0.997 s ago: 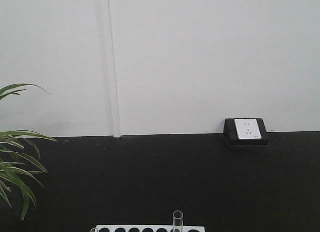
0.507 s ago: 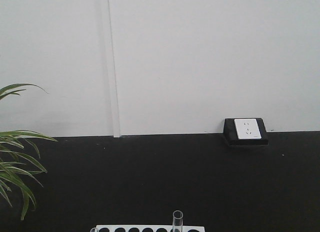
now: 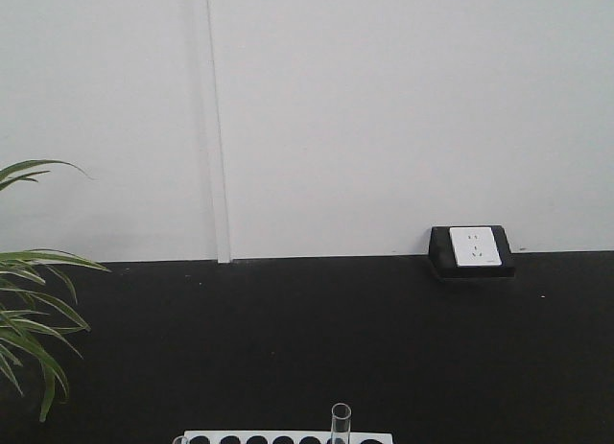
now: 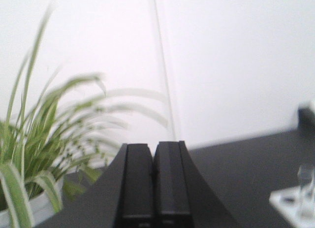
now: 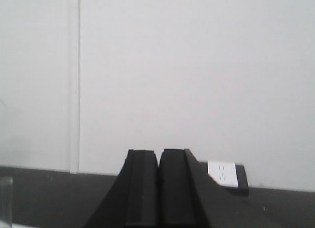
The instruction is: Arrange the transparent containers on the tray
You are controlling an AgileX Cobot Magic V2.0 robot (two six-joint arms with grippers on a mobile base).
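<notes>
- Test tube (image 3: 341,422): one clear glass tube stands upright in the white rack (image 3: 288,437), right at the bottom edge of the front view, on the black desk (image 3: 317,338).
- Left end effector (image 4: 153,151): fingers pressed together with nothing between them. It is aimed at the wall, with the plant (image 4: 44,139) to its left and the tube a blur low on its right.
- Right end effector (image 5: 158,156): also closed on nothing, facing the wall socket (image 5: 224,172). A faint glassy shape in the lower left corner may be the same tube, but it's hard to say.
- Yellow tray: in none of the views, so I cannot tell what lies on it.
- Progress: at least this one tube is left to move. Neither arm is near it, so I reckon a reach and a grasp come first.
</notes>
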